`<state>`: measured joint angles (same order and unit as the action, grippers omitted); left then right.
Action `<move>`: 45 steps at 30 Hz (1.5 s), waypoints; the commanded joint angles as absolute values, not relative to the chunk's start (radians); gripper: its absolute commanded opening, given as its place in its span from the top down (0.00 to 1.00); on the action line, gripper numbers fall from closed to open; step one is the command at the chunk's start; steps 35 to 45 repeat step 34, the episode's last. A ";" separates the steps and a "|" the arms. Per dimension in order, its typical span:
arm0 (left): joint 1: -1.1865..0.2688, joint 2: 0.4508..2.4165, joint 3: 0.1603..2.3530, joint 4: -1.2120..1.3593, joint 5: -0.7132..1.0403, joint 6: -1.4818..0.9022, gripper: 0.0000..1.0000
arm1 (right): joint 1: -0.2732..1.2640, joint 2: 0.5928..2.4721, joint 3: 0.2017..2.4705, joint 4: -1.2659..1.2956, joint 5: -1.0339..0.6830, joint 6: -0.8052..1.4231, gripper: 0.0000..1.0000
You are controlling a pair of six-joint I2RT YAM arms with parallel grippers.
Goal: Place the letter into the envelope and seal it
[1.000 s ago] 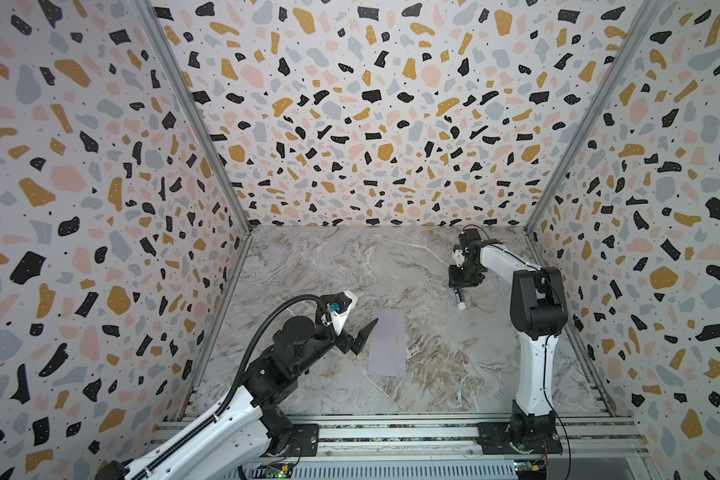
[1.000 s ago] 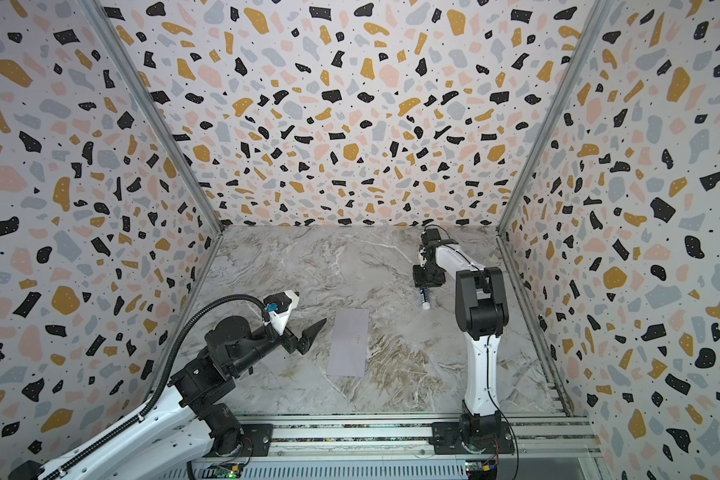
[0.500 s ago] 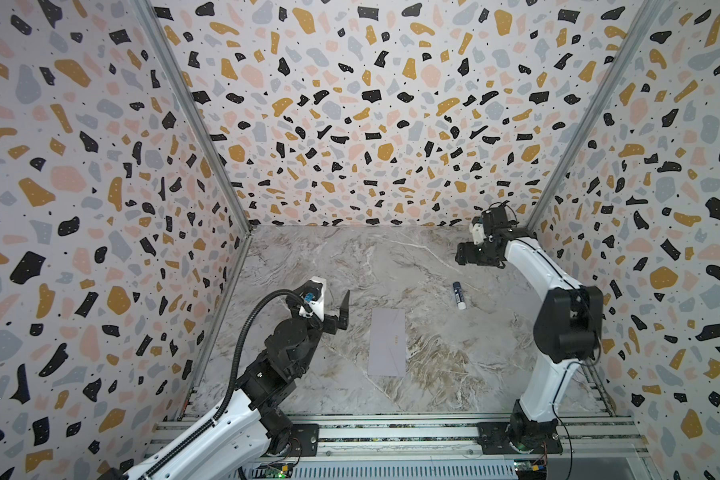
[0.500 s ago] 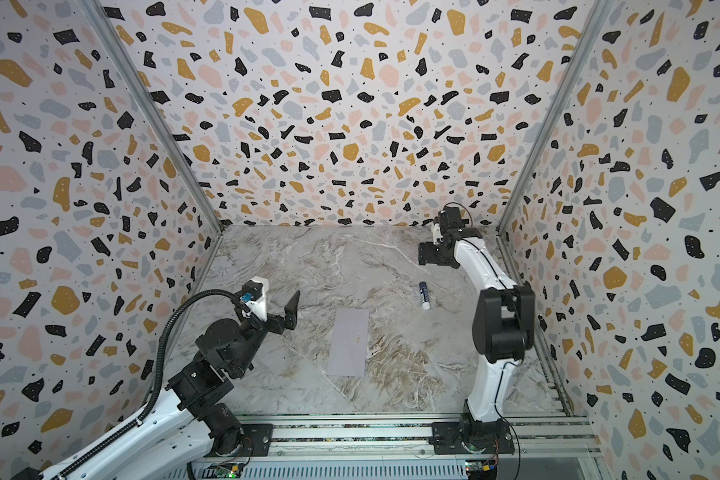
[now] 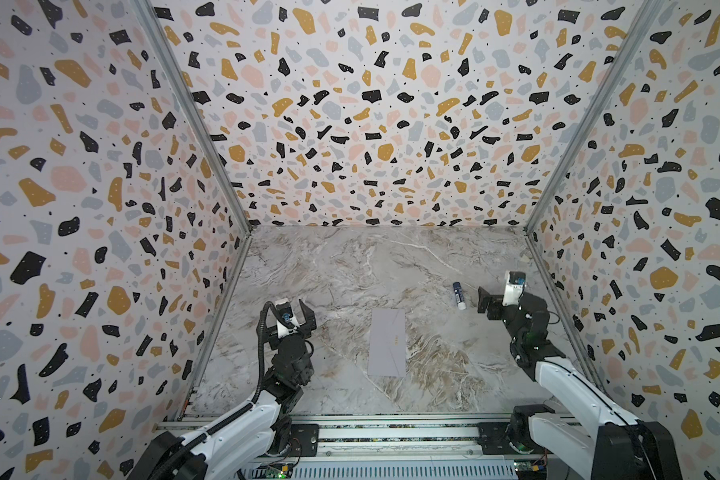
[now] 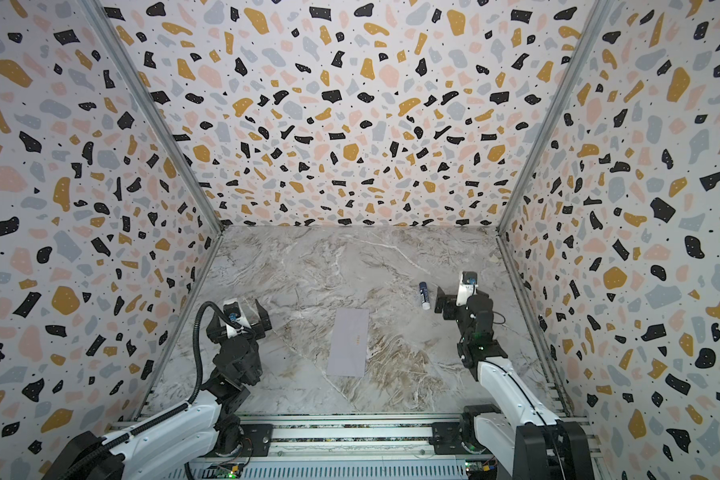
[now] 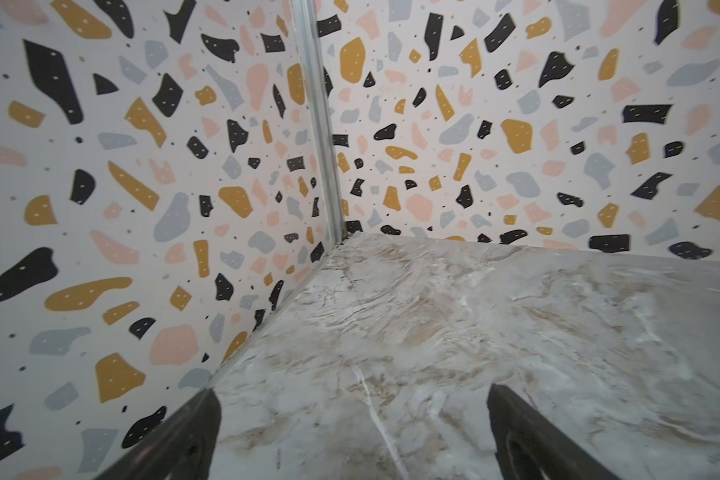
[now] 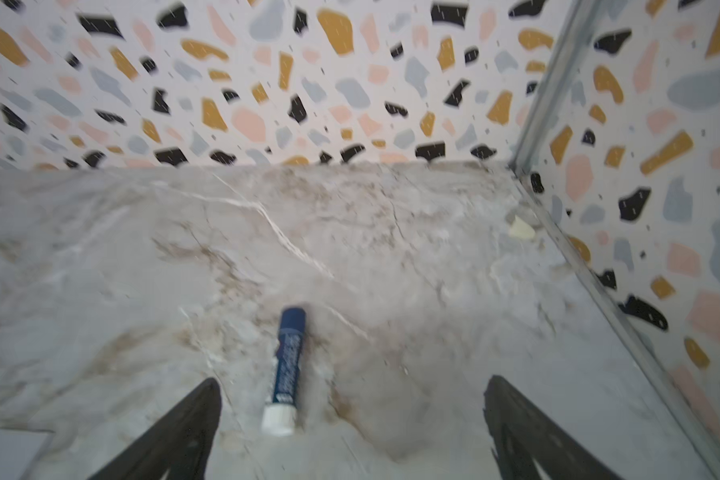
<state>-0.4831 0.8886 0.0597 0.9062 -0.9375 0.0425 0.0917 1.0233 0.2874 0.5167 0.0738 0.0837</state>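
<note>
The marble desk (image 5: 350, 270) looks pretty bare at this point. The left gripper (image 5: 290, 318) hangs near the desk's left edge with its jaws spread wide and nothing in them, and its wrist view (image 7: 352, 395) shows only marble between the fingers. The right gripper (image 5: 504, 301) is over by the right edge, also gaping and empty.

The envelope (image 5: 387, 343) lies flat in the middle of the desk, a bit toward the front edge, and both top views (image 6: 348, 343) show the flap folded down with the tiny gold mark (image 5: 396, 337) showing. No letter is in sight anywhere, so it's most likely tucked inside. A glue stick (image 5: 458, 296) lies on its side just beside the right gripper, well apart from the envelope, and untouched by either finger in the wrist view (image 8: 285, 370).

So the job looks about done – whether the flap has truly stuck can't be told from here
</note>
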 commanded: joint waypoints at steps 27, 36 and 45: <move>-0.137 1.399 0.158 1.219 -0.540 -0.045 0.00 | 0.096 1.492 0.204 1.253 0.089 -0.014 0.01; -0.137 1.395 0.146 1.254 -0.543 -0.041 0.01 | 0.081 1.490 0.209 1.243 0.061 -0.011 0.01; -0.137 1.395 0.146 1.254 -0.543 -0.041 0.01 | 0.081 1.490 0.209 1.243 0.061 -0.011 0.01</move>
